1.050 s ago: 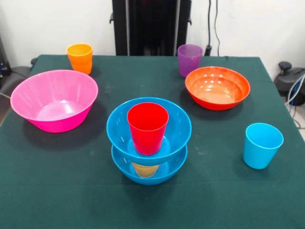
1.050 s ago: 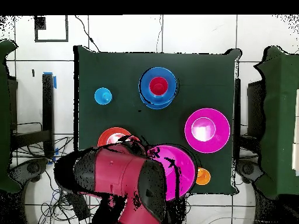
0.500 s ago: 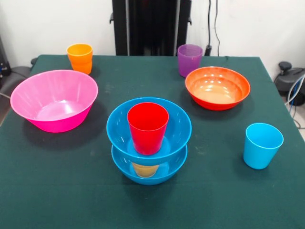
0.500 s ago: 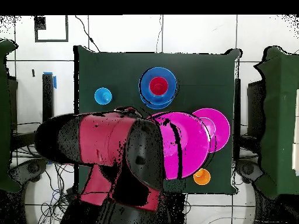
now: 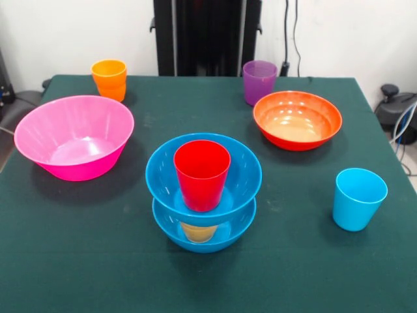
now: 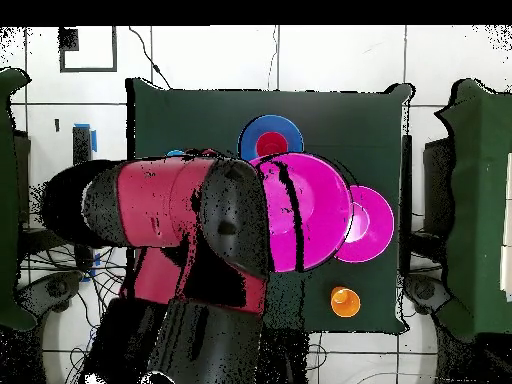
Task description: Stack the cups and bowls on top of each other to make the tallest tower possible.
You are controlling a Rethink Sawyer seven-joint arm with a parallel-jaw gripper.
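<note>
Sprawling across the overhead view, the red and black arm (image 6: 180, 225) hides the table's (image 5: 78, 261) middle and carries a pink bowl (image 6: 300, 212) high above it; the gripper itself is buried, so its grip cannot be made out. In the front view the tower (image 5: 203, 192) stands mid-table: two blue bowls with a yellow cup (image 5: 198, 231) between them and a red cup (image 5: 202, 175) on top. Around it sit another pink bowl (image 5: 73, 137), an orange-red bowl (image 5: 297, 120), and orange (image 5: 109, 79), purple (image 5: 259, 81) and light blue (image 5: 358, 199) cups.
</note>
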